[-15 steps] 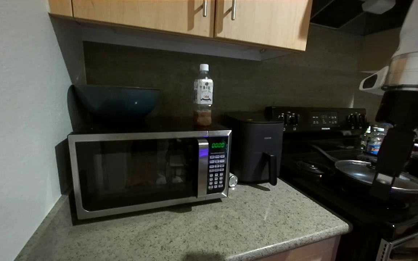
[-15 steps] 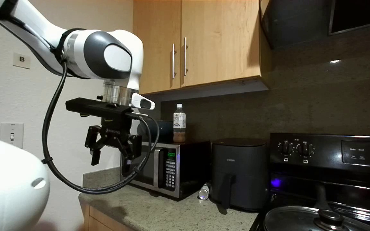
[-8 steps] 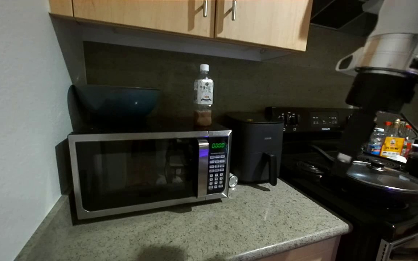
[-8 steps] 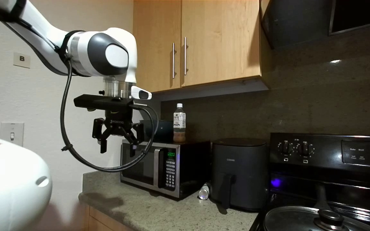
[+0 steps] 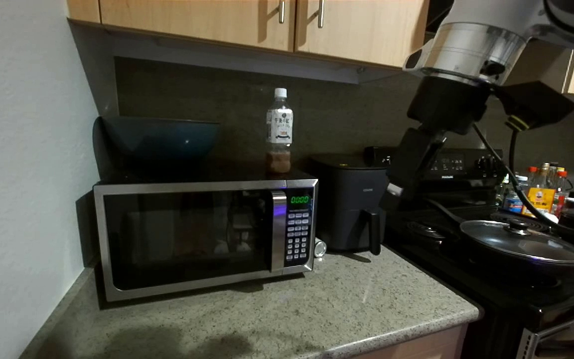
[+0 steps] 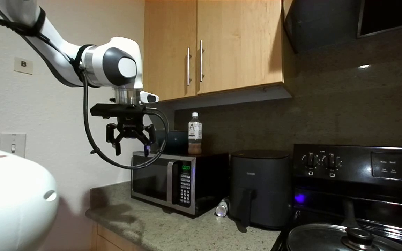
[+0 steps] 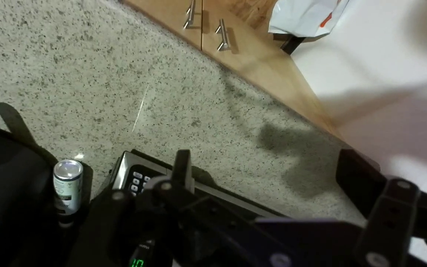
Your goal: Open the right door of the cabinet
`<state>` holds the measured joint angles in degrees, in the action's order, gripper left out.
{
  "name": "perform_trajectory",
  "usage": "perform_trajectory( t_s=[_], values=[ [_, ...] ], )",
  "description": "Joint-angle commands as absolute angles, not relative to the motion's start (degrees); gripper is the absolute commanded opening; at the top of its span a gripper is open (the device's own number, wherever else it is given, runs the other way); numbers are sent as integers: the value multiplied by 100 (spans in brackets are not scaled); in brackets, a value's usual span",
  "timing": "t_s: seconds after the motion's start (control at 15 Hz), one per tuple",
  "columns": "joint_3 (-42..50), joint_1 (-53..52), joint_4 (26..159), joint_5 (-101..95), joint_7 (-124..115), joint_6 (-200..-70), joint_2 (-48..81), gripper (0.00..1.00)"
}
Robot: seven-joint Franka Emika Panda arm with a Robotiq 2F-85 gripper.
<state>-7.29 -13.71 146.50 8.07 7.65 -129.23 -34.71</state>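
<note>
The cabinet (image 6: pixel 289 71) is light tan wood with both doors shut. Its right door (image 6: pixel 241 45), also in an exterior view (image 5: pixel 371 35), has a slim vertical silver handle (image 6: pixel 201 61) near its left edge; that handle is in an exterior view too (image 5: pixel 321 13). The twin left door (image 6: pixel 169 45) has its handle near its right edge. My gripper (image 6: pixel 132 149) is open and empty, pointing down. It hangs below the level of the doors, in front of the microwave, apart from the handle. The wrist view (image 7: pixel 267 167) shows the fingers wide apart above the counter; no upper door shows there.
The microwave (image 5: pixel 187 239) carries a bottle (image 5: pixel 279 132) and a blue bowl (image 5: pixel 162 139). A black air fryer (image 6: pixel 259 188) and a can (image 7: pixel 68 187) stand beside it. The stove holds a lidded pan (image 5: pixel 521 242). A wall (image 6: pixel 72 139) is at the left.
The arm has moved: in an exterior view the gripper has come left and up toward the air fryer, in an exterior view it has risen and shifted slightly right. The doors are unchanged.
</note>
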Motion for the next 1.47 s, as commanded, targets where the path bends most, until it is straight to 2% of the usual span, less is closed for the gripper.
perform_trajectory(
  t_s=[0.0, 0.13, 0.33, 0.87, 0.93, 1.2, 1.4],
  values=[
    [-704, -1400, 14641, 783, 746, -12903, -3487, 100],
    [-878, -1262, 14693, 693, 473, -13938, -3436, 100],
    [-979, -1175, 14262, 579, 225, -14789, -3222, 100],
    [-1752, -243, 13311, -417, -967, -16443, -3354, 100],
    [-1507, -604, 13354, -197, -673, -16045, -3315, 100],
    [-1515, -585, 13301, -212, -704, -16063, -3290, 100],
    [-1522, -196, 13282, -328, -936, -16195, -3426, 100]
  ],
)
